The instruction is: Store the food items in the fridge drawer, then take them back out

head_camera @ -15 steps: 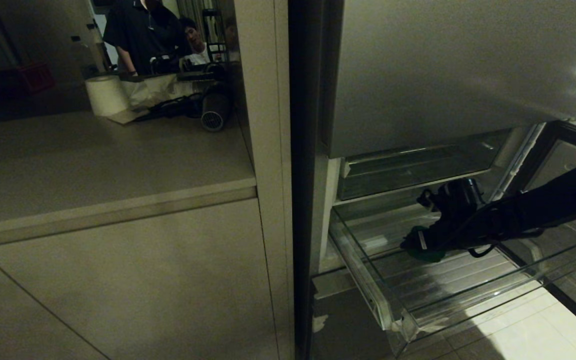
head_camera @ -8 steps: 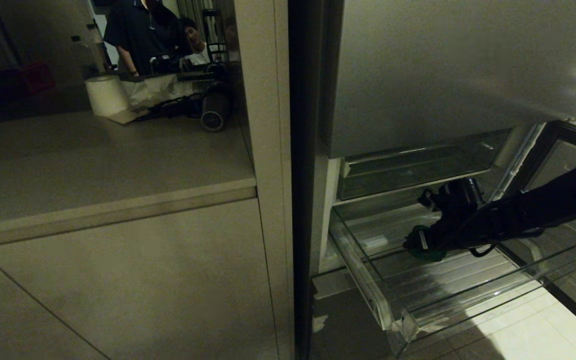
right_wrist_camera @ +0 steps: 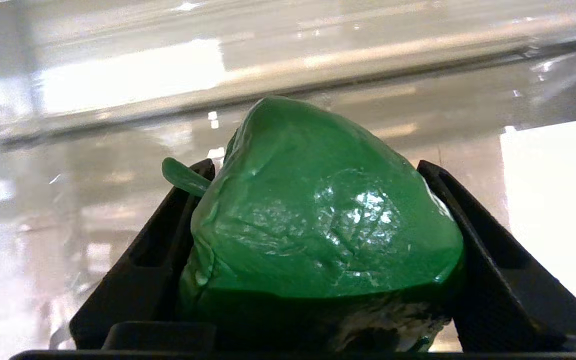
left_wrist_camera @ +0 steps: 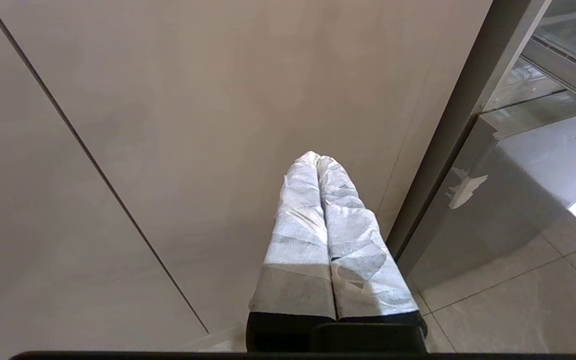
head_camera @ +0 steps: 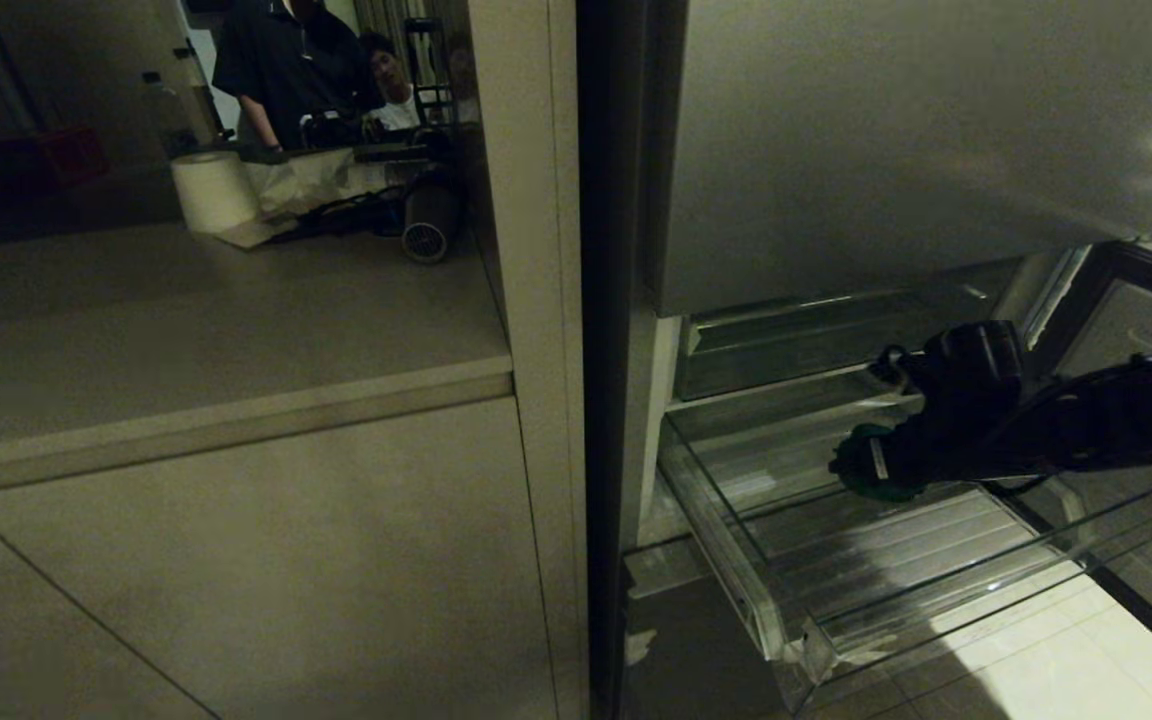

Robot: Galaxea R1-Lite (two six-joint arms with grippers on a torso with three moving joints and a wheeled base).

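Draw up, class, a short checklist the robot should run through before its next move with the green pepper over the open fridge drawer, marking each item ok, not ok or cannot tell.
1. Bell pepper sits between the fingers of the right tool, both sides against it: ok.
2. Fridge drawer pulled out, open on top: ok.
3. Pepper clear of the drawer floor: cannot tell; the head view suggests it hangs just above the ribs.
4. Potato accounted for: not ok; none shows in any view.
5. Upper clear compartment above the arm, room to lift: cannot tell.
6. Left tool shut, parked by the cabinet front, out of the way: ok.
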